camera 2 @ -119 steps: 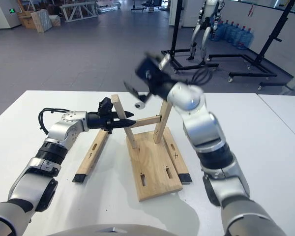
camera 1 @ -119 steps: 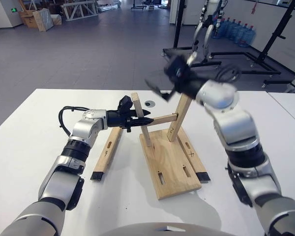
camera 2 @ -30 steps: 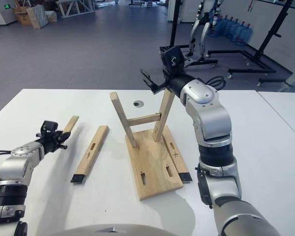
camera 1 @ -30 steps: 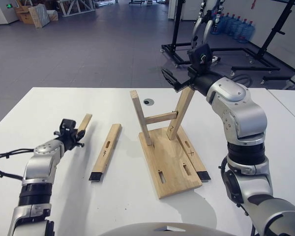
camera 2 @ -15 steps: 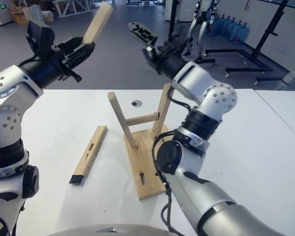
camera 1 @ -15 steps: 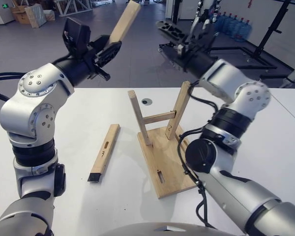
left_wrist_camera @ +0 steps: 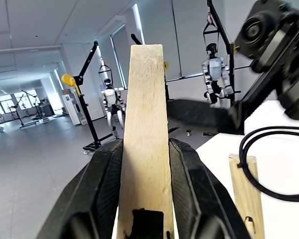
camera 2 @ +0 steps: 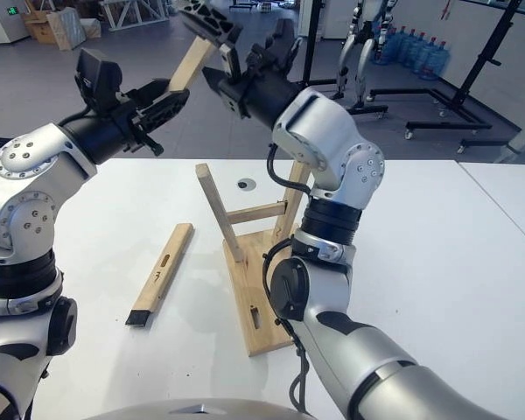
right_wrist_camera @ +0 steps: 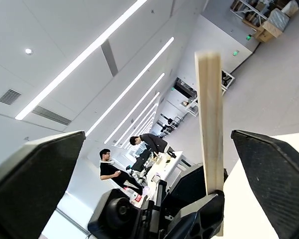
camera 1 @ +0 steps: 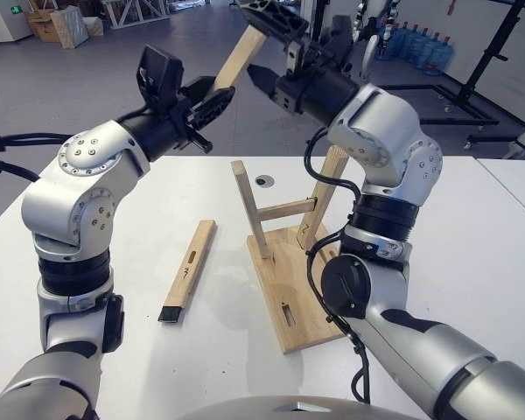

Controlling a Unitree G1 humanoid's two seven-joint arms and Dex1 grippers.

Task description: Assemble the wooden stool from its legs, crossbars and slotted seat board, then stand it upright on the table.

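Left pincer point(camera 1: 201, 101) clenched on a leg point(camera 1: 238, 59) held high over the counter's point(camera 1: 490, 249) far edge, right pincer point(camera 1: 261, 45) spread wide around its tip, and closing off-centre there could twist the leg loose onto the frame point(camera 1: 284, 210) below.

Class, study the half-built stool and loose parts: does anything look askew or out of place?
No. On the seat board, the left standing leg and the right standing leg splay apart at the top, joined by one crossbar. A third leg lies loose on the table, left of the board.
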